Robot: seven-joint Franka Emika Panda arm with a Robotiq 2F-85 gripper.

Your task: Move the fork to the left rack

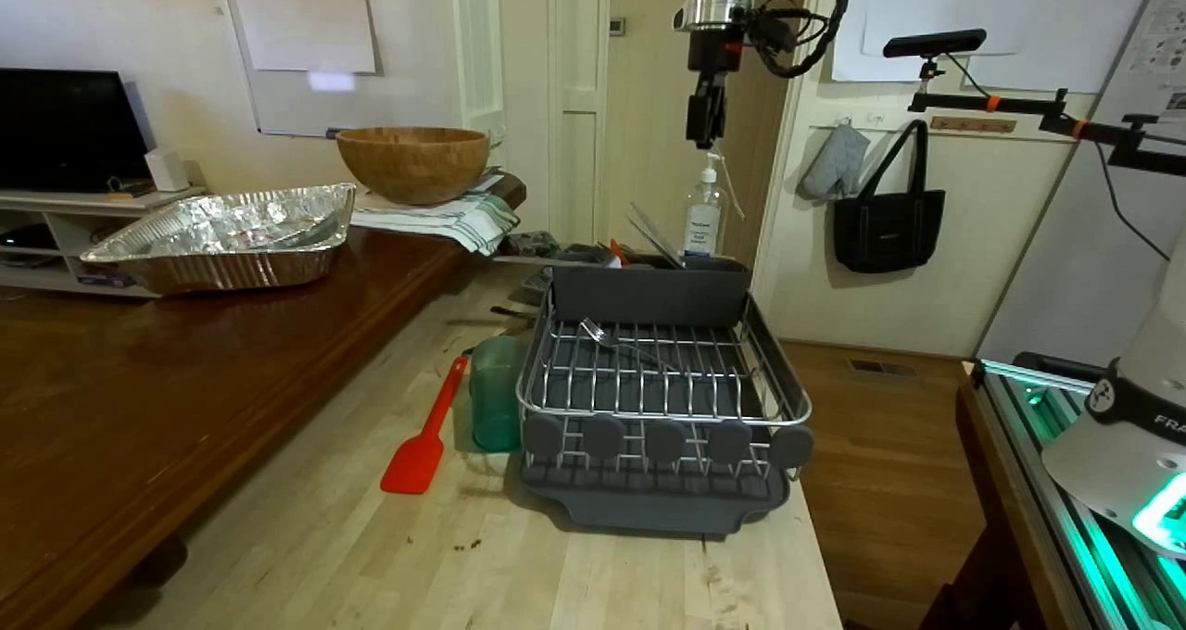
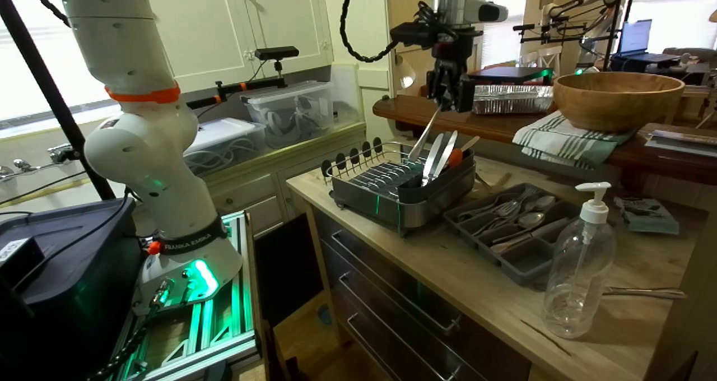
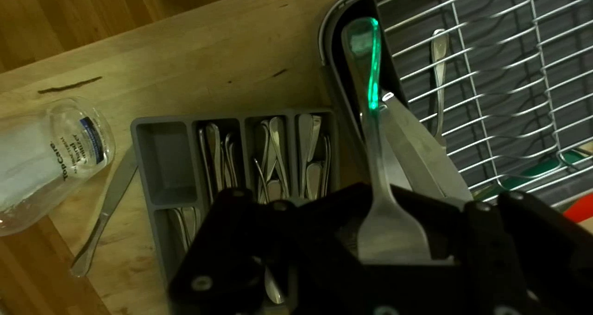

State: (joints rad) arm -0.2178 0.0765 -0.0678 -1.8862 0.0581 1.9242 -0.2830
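Observation:
A metal utensil that looks like a fork (image 3: 393, 236) hangs from my gripper, with its tines hidden among the dark fingers. In an exterior view the gripper (image 2: 449, 100) is shut on its upper end, and the fork (image 2: 427, 131) slants downward. In an exterior view the gripper (image 1: 708, 134) and fork (image 1: 731, 185) are above the far end of the grey dish rack (image 1: 649, 298). The wrist view shows the handle end over the rack's utensil holder; contact cannot be told. Another fork (image 1: 598, 333) lies on the rack's wires; its handle (image 3: 438, 69) shows in the wrist view.
Knives (image 2: 442, 157) stand tilted in the rack's utensil holder (image 2: 411, 193). A grey cutlery tray (image 2: 529, 262) lies beside the rack, with a sanitizer bottle (image 2: 580, 274) past it. A green cup (image 1: 497, 394) and red spatula (image 1: 422, 454) are along the rack's other side.

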